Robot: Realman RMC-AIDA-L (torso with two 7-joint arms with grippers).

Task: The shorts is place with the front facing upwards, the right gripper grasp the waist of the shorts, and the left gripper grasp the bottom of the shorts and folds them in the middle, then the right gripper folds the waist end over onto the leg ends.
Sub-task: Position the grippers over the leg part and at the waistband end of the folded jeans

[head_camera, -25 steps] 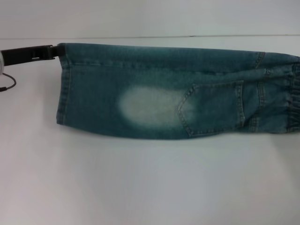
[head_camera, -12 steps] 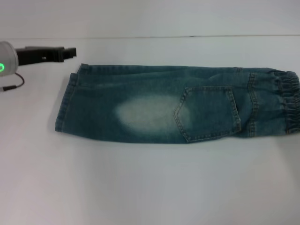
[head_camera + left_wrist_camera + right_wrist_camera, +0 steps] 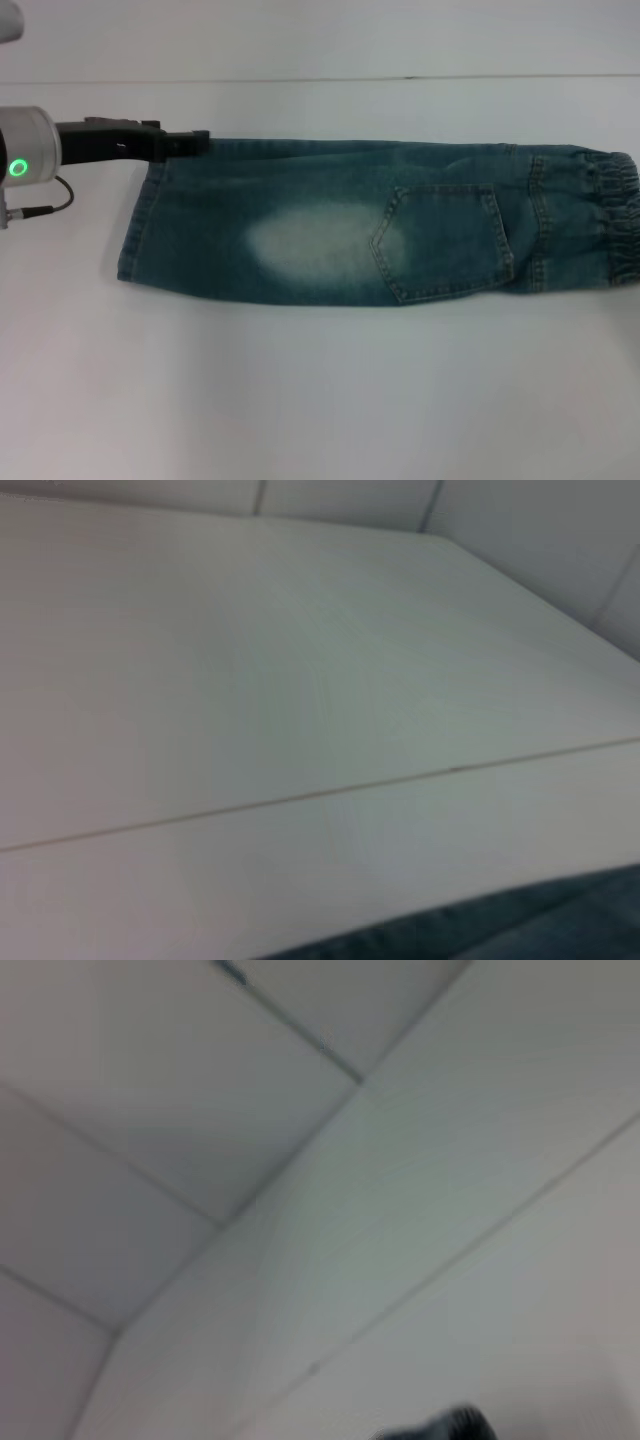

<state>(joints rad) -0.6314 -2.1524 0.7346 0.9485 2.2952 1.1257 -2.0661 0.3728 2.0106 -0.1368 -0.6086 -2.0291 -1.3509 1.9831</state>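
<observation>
Now I see my left gripper [image 3: 195,140] open above the shorts [image 3: 380,235] at their far leg-hem corner.

Blue denim shorts [image 3: 380,225] with pale faded patch, white table [image 3: 320,400]

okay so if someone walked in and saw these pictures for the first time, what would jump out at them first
The blue denim shorts would catch the eye first: folded lengthwise into one long strip across the white table, with a pale faded patch mid-leg and the gathered waist at the robot's right. Next, the left claw, on its silver wrist with a green light, reaches in at the far corner of the leg ends.
</observation>
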